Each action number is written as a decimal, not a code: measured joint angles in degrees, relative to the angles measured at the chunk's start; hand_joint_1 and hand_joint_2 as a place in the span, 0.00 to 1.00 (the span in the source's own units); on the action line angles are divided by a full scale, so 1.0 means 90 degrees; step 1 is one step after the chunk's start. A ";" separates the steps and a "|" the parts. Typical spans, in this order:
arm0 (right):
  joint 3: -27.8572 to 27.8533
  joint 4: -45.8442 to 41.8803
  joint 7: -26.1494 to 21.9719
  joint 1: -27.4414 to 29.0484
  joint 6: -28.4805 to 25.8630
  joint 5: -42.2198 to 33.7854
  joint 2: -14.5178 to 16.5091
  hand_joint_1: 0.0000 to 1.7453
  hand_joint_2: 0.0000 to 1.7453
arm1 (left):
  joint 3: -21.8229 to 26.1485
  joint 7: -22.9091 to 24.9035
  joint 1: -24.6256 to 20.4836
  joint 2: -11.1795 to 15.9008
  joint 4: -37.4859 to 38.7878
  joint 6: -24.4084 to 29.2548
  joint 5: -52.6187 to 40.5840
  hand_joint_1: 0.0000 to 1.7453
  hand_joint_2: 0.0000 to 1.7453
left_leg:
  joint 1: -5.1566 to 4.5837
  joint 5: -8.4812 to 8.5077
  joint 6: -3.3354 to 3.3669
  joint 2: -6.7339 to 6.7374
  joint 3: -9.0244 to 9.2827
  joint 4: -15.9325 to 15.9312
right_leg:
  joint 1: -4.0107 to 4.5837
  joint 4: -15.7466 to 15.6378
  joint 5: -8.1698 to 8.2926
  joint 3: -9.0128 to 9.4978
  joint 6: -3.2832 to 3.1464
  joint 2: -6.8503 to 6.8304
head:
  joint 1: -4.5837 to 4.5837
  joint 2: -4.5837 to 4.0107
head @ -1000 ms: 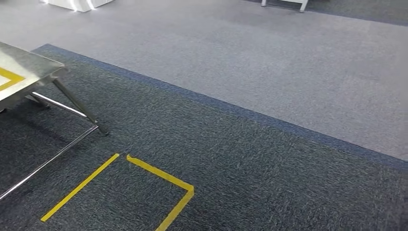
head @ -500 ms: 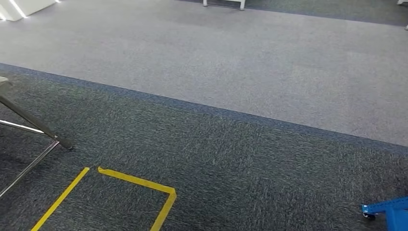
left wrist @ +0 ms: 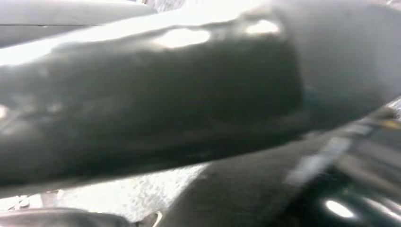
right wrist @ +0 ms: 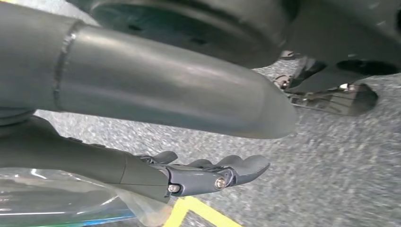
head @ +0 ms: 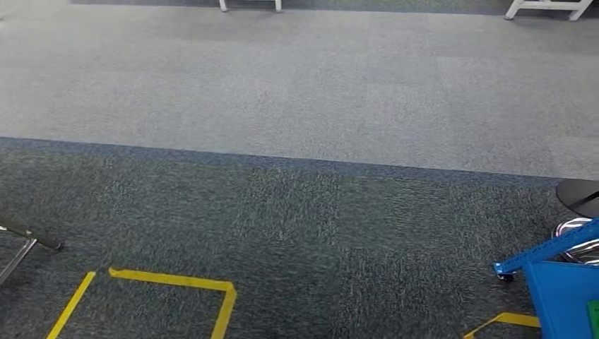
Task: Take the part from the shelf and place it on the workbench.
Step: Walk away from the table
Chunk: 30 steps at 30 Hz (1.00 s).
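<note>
The blue shelf (head: 561, 286) shows its corner at the lower right of the head view, with a green patch (head: 594, 313) at the picture's edge. I cannot make out the part itself. My right hand (right wrist: 203, 176) hangs above the carpet in the right wrist view, its fingers (right wrist: 246, 166) stretched out side by side with nothing between them. Crinkled clear plastic (right wrist: 56, 198) lies close under the hand's wrist end; I cannot tell what it is. One steel foot (head: 32, 241) of the workbench shows at the far left.
Yellow tape (head: 176, 281) marks a square on the dark carpet at the lower left, and more tape (head: 505, 321) runs beside the shelf. A black round base (head: 580, 192) and a chrome coil (head: 576, 229) stand at the right. White furniture legs (head: 251, 6) stand far off.
The camera has swung to the right: the steel workbench has slid out at the left and the blue shelf has come in at the lower right.
</note>
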 joint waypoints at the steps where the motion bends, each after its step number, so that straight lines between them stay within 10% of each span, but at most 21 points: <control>1: 0.0001 0.0001 0.0015 -0.0005 0.0024 -0.0001 0.0000 0.00 0.00 | 0.0001 -0.0015 0.0006 0.0001 0.0000 0.0000 0.0003 0.00 0.00 | 0.0012 -0.0200 -0.0022 -0.0182 -0.0133 0.0325 | -0.0008 -0.0011 0.0020 0.0017 -0.0032 0.0068 | -0.0015 0.0000; 5: -0.0004 -0.0001 0.0031 0.0000 0.0057 -0.0016 -0.0002 0.00 0.00 | 0.0005 -0.0163 0.0034 0.0013 0.0000 0.0126 0.0013 0.00 0.00 | 0.0017 -0.0626 -0.0024 -0.0409 -0.0739 0.1604 | 0.0019 -0.0006 0.0046 0.0001 -0.0076 0.0414 | -0.0032 0.0000; 9: -0.0012 0.0000 0.0005 0.0016 0.0054 -0.0032 -0.0002 0.00 0.00 | 0.0007 -0.0200 0.0037 0.0016 0.0000 0.0230 0.0010 0.00 0.00 | 0.0034 0.0194 0.0060 -0.0746 -0.0210 0.0245 | 0.0024 0.0041 0.0057 -0.0015 -0.0043 0.0784 | -0.0031 0.0000; 13: -0.0016 0.0001 -0.0007 0.0030 0.0055 -0.0041 -0.0003 0.00 0.00 | 0.0007 -0.0212 0.0015 0.0022 0.0000 0.0223 0.0005 0.00 0.00 | 0.0021 0.0285 0.0139 -0.0839 -0.0077 -0.0185 | -0.0016 0.0074 0.0103 -0.0161 0.0118 0.1033 | -0.0029 0.0000; 17: -0.0030 0.0001 0.0012 0.0040 0.0058 -0.0073 -0.0005 0.00 0.00 | 0.0008 -0.0234 0.0035 0.0017 0.0000 0.0205 0.0005 0.00 0.00 | 0.0025 0.0361 0.0268 -0.0500 -0.0057 -0.0295 | -0.0008 0.0916 -0.0443 -0.0625 0.0215 0.0432 | 0.0018 0.0000; 20: -0.0044 0.0001 0.0016 0.0030 0.0062 -0.0090 -0.0005 0.00 0.00 | 0.0010 -0.0236 0.0060 0.0025 0.0000 0.0203 0.0006 0.00 0.00 | 0.0011 0.0354 0.0277 -0.0209 -0.0068 -0.0288 | -0.0051 0.1830 -0.0788 -0.1025 0.0292 0.0253 | 0.0024 0.0000; 26: -0.0068 0.0001 -0.0002 0.0012 0.0066 -0.0140 -0.0005 0.00 0.00 | 0.0011 -0.0236 0.0054 0.0018 0.0000 0.0204 0.0008 0.00 0.00 | -0.0017 0.0250 0.0109 0.0214 -0.0023 -0.0218 | -0.0058 0.0114 -0.0092 0.0000 0.0227 -0.0237 | 0.0003 0.0000; 30: -0.0078 -0.0001 -0.0021 0.0030 0.0060 -0.0183 -0.0018 0.00 0.00 | 0.0011 -0.0236 0.0017 0.0010 -0.0002 0.0209 0.0013 0.00 0.00 | 0.0019 0.0110 -0.0032 0.0172 -0.0019 -0.0089 | -0.0041 0.0069 -0.0053 -0.0011 0.0047 0.0008 | -0.0031 0.0000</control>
